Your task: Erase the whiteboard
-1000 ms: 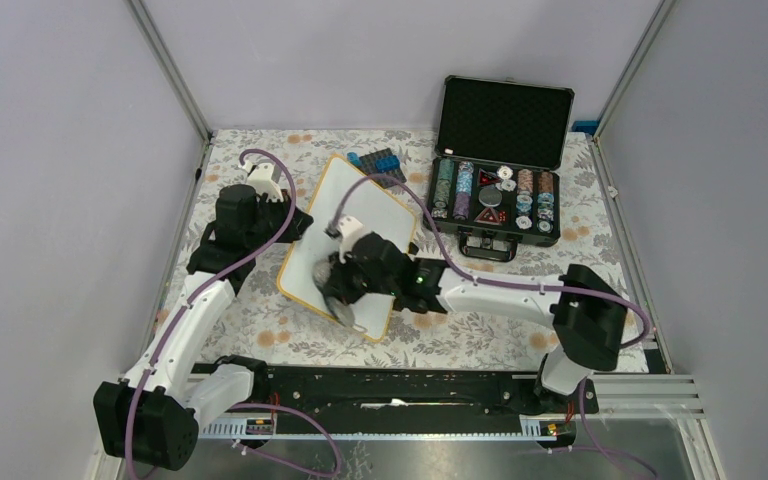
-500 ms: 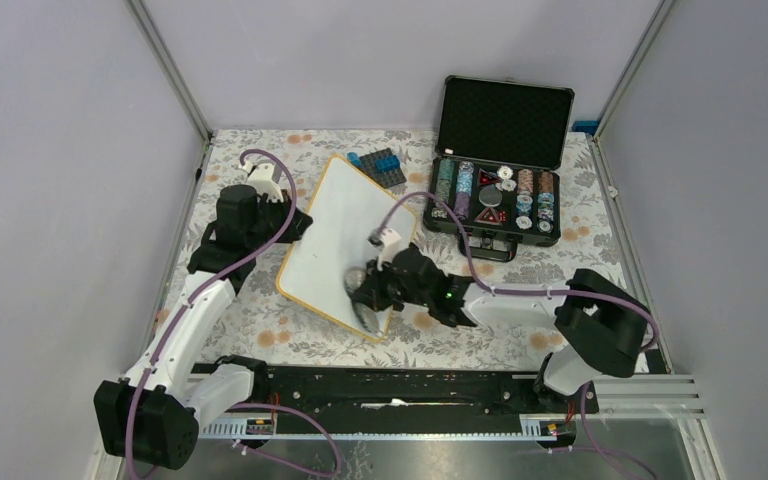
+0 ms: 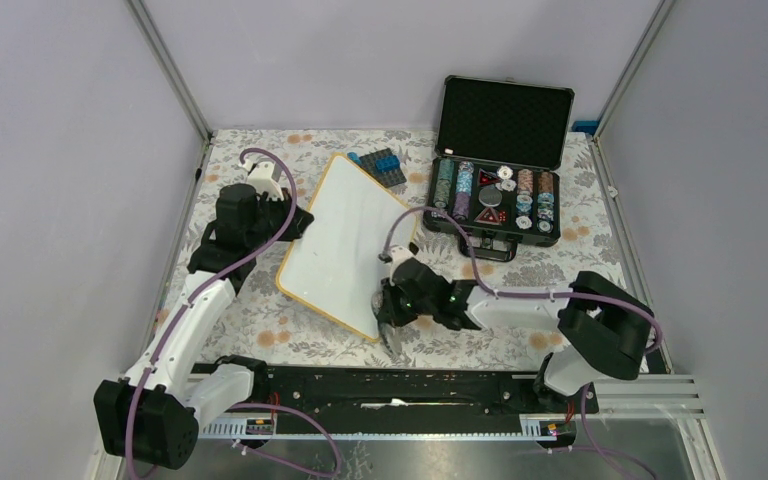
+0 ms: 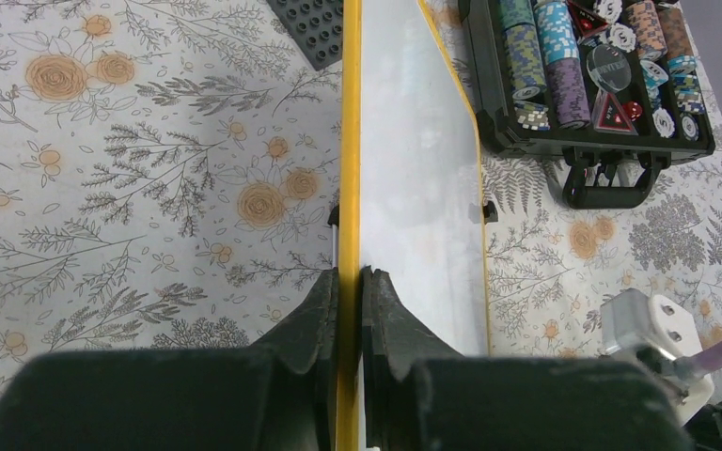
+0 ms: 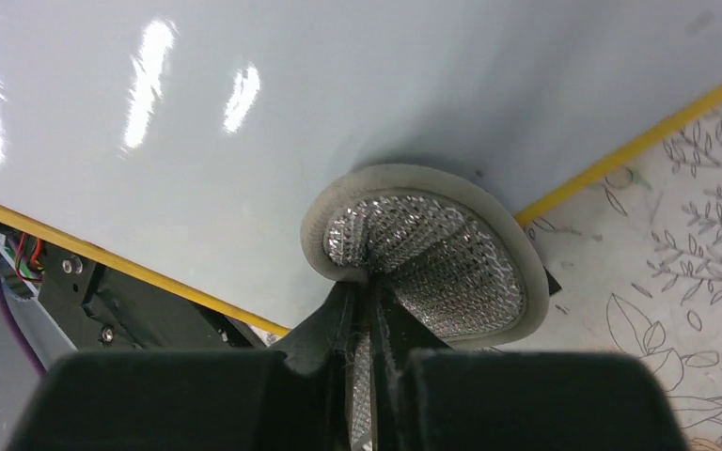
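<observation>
- Nearest the arm bases, a black rail [image 3: 390,385] runs along the near edge of the desk [image 3: 600,210], which wears a floral cloth.
- Right gripper [image 3: 392,322] [image 5: 368,310]: jaws almost closed, pinching a fold of a round scouring pad [image 5: 432,254] that has a grey rim and a silvery mesh face. The pad sits on the whiteboard's near corner, overlapping the yellow rim and partly over the cloth.
- Whiteboard [image 3: 345,240] [image 4: 418,178] [image 5: 338,85]: left of the desk's centre, with its long axis running from near-left to far-right and one corner pointing at the arm bases. Its face is white and glossy with streaks of glare.
- Left gripper [image 3: 292,222] [image 4: 348,277]: jaws narrowed to the thickness of the board, clamping its left long edge on the yellow rim just beside a small black clip [image 4: 333,216].
- Studded plate [image 3: 380,165] [image 4: 315,28]: dark, on the desk behind the board.
- Chip case [image 3: 505,120]: open at the far right, lid upright, with stacks of chips [image 3: 495,195] in rows. Their markings are too small to read.
</observation>
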`<action>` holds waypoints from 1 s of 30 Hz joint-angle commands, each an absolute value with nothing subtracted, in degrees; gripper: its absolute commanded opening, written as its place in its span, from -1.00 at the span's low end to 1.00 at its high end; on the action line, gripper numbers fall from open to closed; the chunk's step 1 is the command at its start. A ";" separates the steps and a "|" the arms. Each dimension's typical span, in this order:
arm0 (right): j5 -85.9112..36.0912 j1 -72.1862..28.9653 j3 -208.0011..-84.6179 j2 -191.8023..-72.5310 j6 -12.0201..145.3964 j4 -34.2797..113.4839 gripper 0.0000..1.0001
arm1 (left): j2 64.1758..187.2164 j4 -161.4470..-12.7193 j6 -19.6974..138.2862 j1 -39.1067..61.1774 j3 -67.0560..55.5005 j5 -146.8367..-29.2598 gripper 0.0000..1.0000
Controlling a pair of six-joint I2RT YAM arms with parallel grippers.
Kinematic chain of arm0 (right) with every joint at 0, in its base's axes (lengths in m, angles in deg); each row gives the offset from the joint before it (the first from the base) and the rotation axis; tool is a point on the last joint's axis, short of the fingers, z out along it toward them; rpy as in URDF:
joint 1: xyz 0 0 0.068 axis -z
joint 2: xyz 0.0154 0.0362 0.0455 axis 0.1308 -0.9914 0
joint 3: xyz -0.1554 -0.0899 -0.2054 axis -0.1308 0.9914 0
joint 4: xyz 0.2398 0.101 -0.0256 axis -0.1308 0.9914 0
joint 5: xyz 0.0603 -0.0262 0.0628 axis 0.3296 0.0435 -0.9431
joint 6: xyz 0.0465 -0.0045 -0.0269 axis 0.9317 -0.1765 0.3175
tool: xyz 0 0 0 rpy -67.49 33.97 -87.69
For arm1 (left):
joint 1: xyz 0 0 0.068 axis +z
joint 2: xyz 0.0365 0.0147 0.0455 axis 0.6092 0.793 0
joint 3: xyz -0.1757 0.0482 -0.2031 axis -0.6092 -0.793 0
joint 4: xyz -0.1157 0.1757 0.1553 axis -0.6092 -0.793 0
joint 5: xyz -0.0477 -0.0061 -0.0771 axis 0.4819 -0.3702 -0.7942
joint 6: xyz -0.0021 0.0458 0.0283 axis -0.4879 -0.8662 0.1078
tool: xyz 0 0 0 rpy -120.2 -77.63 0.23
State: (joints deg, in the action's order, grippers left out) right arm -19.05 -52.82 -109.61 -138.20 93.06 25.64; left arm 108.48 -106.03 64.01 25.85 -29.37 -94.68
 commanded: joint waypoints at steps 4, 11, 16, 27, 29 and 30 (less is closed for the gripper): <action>-22.42 -56.63 -134.61 -145.03 85.02 27.48 -1.00 | 109.73 -113.62 62.13 23.82 -31.49 -97.65 -1.00; -21.93 -56.56 -125.91 -144.45 88.34 21.99 -1.00 | 109.86 -113.58 62.04 23.74 -31.48 -97.69 -1.00; -21.42 -56.38 -109.11 -145.31 96.01 15.52 -1.00 | 110.29 -113.53 61.95 23.82 -31.45 -98.33 -1.00; -15.31 -54.79 -94.06 -140.05 101.22 13.87 -1.00 | 110.08 -113.53 62.17 23.74 -31.47 -98.09 -1.00; -12.78 -54.56 -94.86 -136.68 99.89 18.18 -1.00 | 110.10 -113.59 62.34 23.74 -31.33 -98.13 -1.00; -10.74 -54.54 -95.23 -134.65 99.41 20.95 -1.00 | 110.06 -113.63 62.43 23.74 -31.22 -98.23 -1.00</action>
State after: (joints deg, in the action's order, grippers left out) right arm -19.55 -55.31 -96.76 -137.74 102.70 0.53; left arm 108.64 -105.63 63.16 25.83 -29.57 -94.86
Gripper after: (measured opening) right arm 0.093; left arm 0.091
